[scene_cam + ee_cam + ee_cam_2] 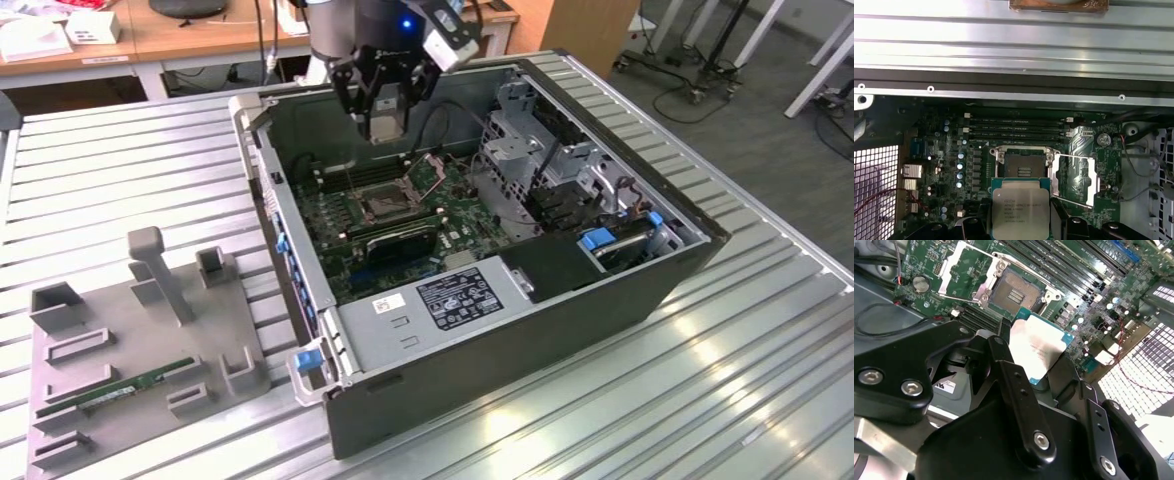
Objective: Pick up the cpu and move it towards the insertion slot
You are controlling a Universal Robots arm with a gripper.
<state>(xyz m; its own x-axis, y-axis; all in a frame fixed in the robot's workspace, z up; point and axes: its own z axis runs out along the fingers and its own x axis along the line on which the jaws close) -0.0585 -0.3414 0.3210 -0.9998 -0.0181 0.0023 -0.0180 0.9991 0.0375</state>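
My gripper hangs over the back of the open computer case, shut on the cpu, a flat square chip with a silvery face. In both wrist views the cpu sits between the black fingers, held in the air above the motherboard. The insertion slot is a square socket with a shiny metal frame and dark centre, below the chip and a little toward the case's front. Its centre lies bare, and the chip's edge comes close beside it in both wrist views.
The socket's metal load plate is swung open to one side. Long black memory slots run beside the socket. The case walls, drive cage and power supply ring the board. A grey tray with a green memory stick lies at the exterior view's left.
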